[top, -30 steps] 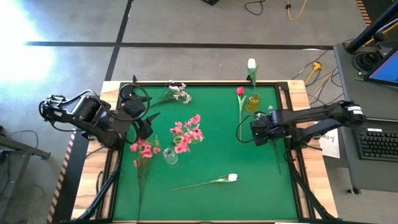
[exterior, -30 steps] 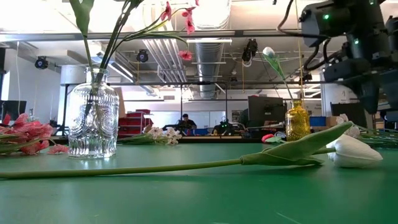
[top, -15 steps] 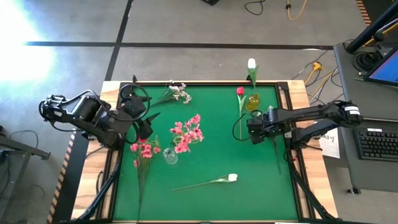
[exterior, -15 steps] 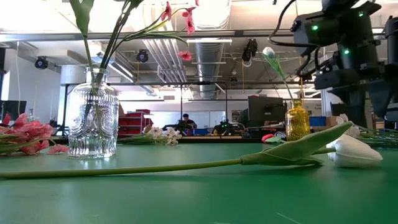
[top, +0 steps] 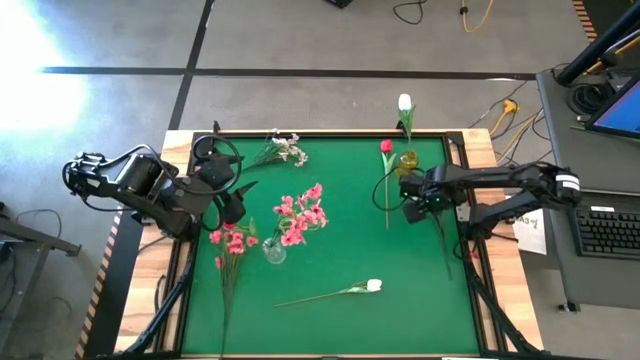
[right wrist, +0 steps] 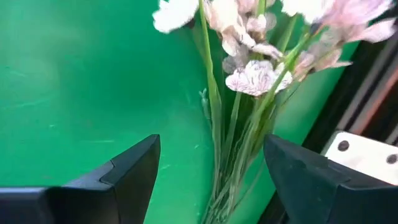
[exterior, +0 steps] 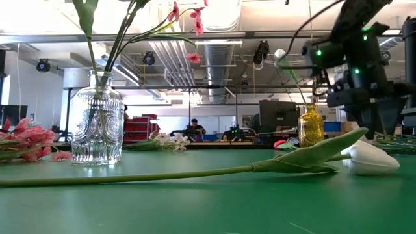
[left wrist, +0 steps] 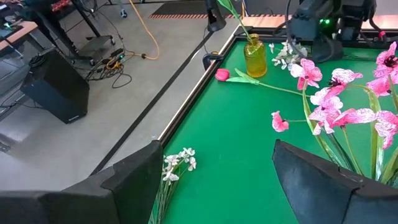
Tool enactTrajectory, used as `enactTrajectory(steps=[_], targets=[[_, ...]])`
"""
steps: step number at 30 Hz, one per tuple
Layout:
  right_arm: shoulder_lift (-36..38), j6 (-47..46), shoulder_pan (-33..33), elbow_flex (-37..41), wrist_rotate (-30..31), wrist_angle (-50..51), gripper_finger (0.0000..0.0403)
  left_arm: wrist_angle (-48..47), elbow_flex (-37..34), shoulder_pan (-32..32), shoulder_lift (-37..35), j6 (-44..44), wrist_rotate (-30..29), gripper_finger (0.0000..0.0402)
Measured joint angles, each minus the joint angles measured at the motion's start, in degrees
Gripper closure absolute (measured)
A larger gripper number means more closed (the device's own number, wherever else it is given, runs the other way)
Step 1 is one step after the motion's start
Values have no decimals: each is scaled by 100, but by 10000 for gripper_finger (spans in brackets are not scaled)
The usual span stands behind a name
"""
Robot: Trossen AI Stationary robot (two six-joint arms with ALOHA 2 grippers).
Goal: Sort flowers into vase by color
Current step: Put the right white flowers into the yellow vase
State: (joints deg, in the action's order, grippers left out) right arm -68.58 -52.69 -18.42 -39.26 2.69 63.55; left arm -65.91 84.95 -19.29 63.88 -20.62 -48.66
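Observation:
My right gripper points down, open, over a pale blossom spray whose stems lie along the table's right edge; the stems show between its fingers, untouched. A yellow vase holds a white tulip. A red tulip lies beside it. A clear vase holds pink blossom sprays. More pink flowers lie at the left, a white-blossom spray at the far edge, and a white tulip near the front. My left gripper waits open at the left.
The table's raised right rim runs close beside the pale spray. The yellow vase and the red tulip's stem stand close to my right gripper. Bare green mat lies along the near edge.
My right gripper has swung toward the table's far edge, nearer the yellow vase, and has come down lower over the pale spray at the right edge. Its fingers have stayed open. No flower has moved.

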Motion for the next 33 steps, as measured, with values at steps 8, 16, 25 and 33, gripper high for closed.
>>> enactTrajectory(steps=[8, 16, 25, 33], targets=[[0, 19, -139, 320, -295, -133, 83, 2, 0, 0, 0, -2, -6, 117], [-116, 0, -191, 410, -206, -243, 78, 2, 0, 0, 0, -2, -37, 117], [-535, 263, -261, 664, -165, -815, 90, 0, 0, 0, 0, 0, -37, 117], [-401, 324, -257, 434, -312, -1241, 178, -4, -2, 0, 2, 0, -33, 117]])
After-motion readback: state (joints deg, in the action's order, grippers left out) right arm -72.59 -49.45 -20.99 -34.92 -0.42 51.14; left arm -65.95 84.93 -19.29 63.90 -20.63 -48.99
